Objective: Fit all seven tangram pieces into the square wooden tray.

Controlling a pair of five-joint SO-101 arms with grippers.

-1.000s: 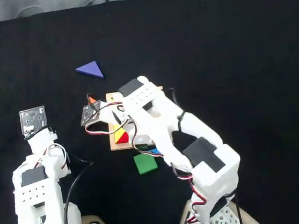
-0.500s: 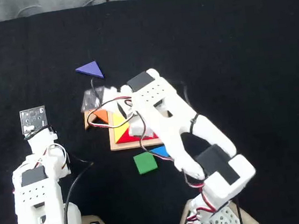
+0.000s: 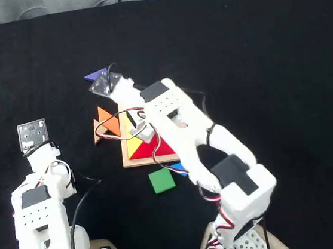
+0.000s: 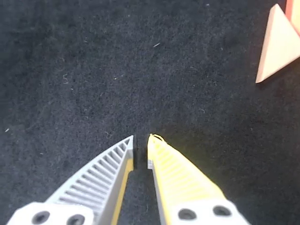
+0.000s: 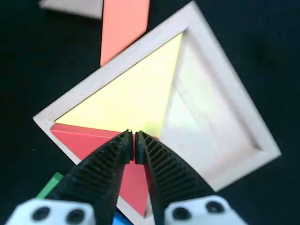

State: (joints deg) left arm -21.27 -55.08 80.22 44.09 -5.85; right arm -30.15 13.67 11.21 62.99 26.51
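Note:
The square wooden tray [image 3: 151, 160] [image 5: 213, 119] holds a yellow triangle [image 3: 134, 147] [image 5: 131, 101] and a red triangle [image 3: 159, 146] [image 5: 89, 138]; the rest of its floor is bare. My right gripper [image 5: 134, 136] [image 3: 139, 130] hovers shut over the seam between the two, holding nothing. An orange piece [image 3: 108, 122] [image 5: 124, 23] and a tan piece [image 3: 98, 136] [image 4: 276, 44] lie just left of the tray. A green square [image 3: 161, 180] and a partly hidden blue piece [image 3: 178, 170] lie in front of the tray. A purple triangle [image 3: 95, 76] is behind it. My left gripper [image 4: 140, 140] is slightly open over bare cloth.
Black cloth covers the table [image 3: 267, 59]. The left arm [image 3: 39, 199] stands at the near left, apart from the pieces. The right arm [image 3: 205, 150] crosses the tray's right side and hides part of it. The table's right half holds open room.
The right arm's wrist swung away toward the far side, uncovering the orange piece left of the tray and the yellow and red triangles. The left arm barely shifted.

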